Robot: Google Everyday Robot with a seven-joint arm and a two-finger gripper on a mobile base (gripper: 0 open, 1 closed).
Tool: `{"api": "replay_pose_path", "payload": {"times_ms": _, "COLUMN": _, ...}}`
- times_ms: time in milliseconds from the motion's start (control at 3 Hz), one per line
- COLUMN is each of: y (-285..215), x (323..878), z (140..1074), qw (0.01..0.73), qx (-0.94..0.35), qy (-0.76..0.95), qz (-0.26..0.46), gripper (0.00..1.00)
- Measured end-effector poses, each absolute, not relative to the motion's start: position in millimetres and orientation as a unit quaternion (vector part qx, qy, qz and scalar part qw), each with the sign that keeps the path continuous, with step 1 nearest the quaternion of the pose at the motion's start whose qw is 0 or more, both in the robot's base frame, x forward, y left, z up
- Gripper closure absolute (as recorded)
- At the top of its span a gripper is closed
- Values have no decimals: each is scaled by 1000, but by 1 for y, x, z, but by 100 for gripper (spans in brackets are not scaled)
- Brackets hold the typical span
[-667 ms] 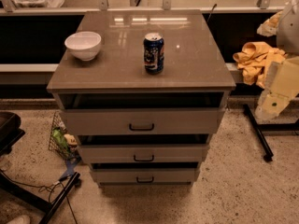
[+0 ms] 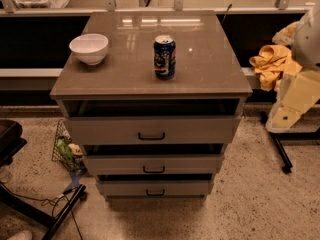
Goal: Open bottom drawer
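The bottom drawer (image 2: 154,188) is the lowest and narrowest-looking front of the grey-beige cabinet (image 2: 150,79), with a small black bar handle (image 2: 155,192). A dark gap shows above its front, as above the two drawers over it. My gripper (image 2: 286,115), a cream-coloured part of the arm, hangs at the right edge of the view. It is to the right of the cabinet, higher than the cabinet top, and well apart from the bottom drawer's handle. It touches nothing.
A white bowl (image 2: 89,48) and a blue can (image 2: 164,57) stand on the cabinet top. A yellow cloth (image 2: 272,64) lies at the right behind my arm. A black stand leg (image 2: 277,146) is on the floor at right. A wire basket (image 2: 67,151) and chair base (image 2: 30,209) are at left.
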State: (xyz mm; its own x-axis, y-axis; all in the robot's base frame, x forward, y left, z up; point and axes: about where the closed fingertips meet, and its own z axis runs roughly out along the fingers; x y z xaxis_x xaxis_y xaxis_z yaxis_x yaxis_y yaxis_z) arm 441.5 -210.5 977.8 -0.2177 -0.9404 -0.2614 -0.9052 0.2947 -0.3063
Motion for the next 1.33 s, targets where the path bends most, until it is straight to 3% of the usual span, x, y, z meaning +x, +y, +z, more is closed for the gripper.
{"api": "replay_pose_path", "payload": {"times_ms": 1333, "y": -141, "x": 390, "z": 698, "qw": 393, "qx": -507, "qy": 739, "qz": 204, "gripper": 0}}
